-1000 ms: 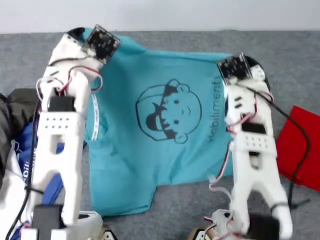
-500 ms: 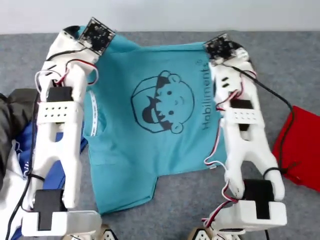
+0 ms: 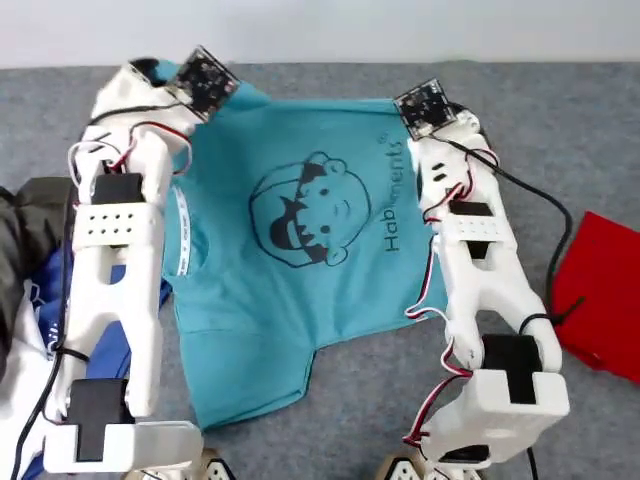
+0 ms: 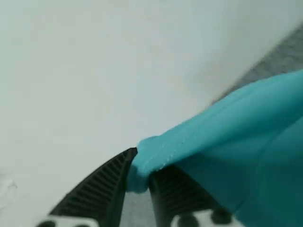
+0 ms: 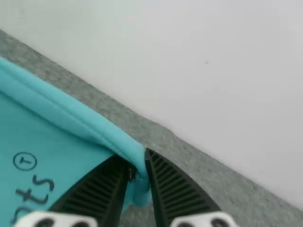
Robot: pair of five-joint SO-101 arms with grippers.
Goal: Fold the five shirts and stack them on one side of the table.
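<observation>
The right arm (image 3: 470, 230) swung from the right of the frame toward the upper middle. The right gripper (image 5: 137, 177) dragged the upper right corner of the shirt (image 3: 300, 300) leftward with it. The shirt's top edge grew shorter, and its right side slanted inward. The face print (image 3: 305, 210) slid left and slightly up, and the lettering (image 3: 395, 200) beside it tilted. More of the table (image 3: 570, 140) was uncovered at the upper right.
</observation>
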